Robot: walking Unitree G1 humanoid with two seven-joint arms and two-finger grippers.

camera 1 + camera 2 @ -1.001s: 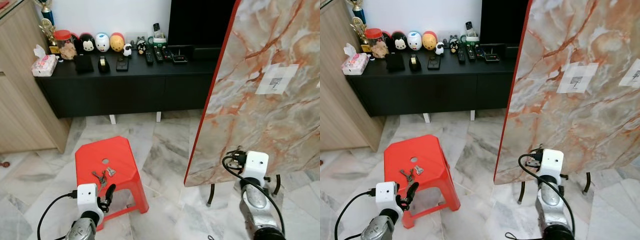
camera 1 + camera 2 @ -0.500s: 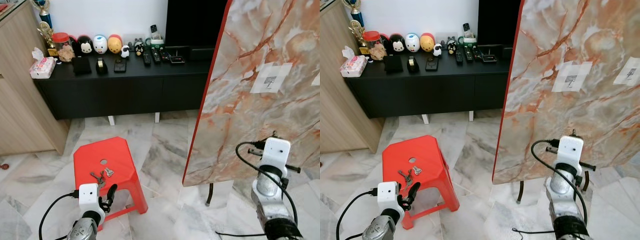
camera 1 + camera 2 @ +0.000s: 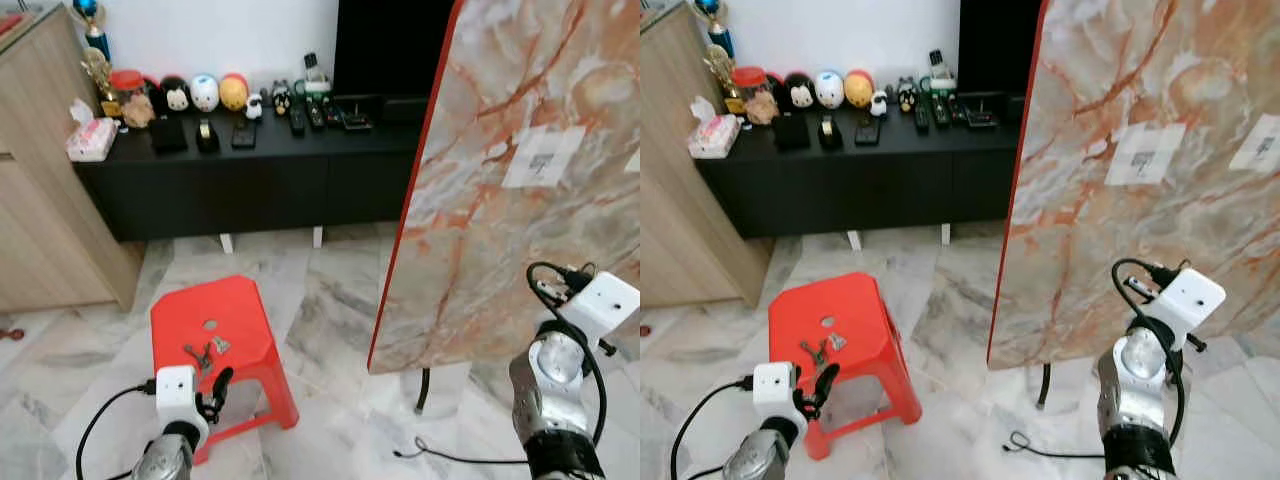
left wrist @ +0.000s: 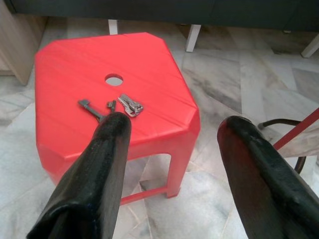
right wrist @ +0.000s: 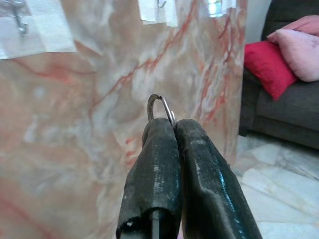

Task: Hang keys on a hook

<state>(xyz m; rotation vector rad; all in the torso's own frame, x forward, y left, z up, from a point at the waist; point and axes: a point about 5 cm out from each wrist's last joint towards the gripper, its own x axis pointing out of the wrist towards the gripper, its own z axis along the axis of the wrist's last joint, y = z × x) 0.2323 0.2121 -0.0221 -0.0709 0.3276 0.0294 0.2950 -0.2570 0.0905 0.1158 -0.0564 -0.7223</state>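
Observation:
A bunch of keys (image 3: 205,352) lies on a red plastic stool (image 3: 236,306), beside its centre hole. My left gripper (image 4: 174,122) hovers open just in front of the stool, low down, with the keys (image 4: 112,105) beyond its fingers. My right gripper (image 5: 172,124) is shut on a metal key ring (image 5: 160,107) and is held up facing the marble board (image 3: 520,180). White patches on the board carry small metal hooks (image 5: 19,20), and one patch (image 3: 543,158) sits above my right arm (image 3: 560,370).
A black console (image 3: 250,160) with toys and remotes stands behind the stool. A wooden cabinet (image 3: 40,200) is at the left. The board's black stand leg (image 3: 424,390) and a loose cable (image 3: 450,455) lie on the marble floor. A sofa with red cushion (image 5: 269,64) is beyond the board.
My right arm has swung to the right and tilted toward the board. The left arm and the keys on the stool stay as they were.

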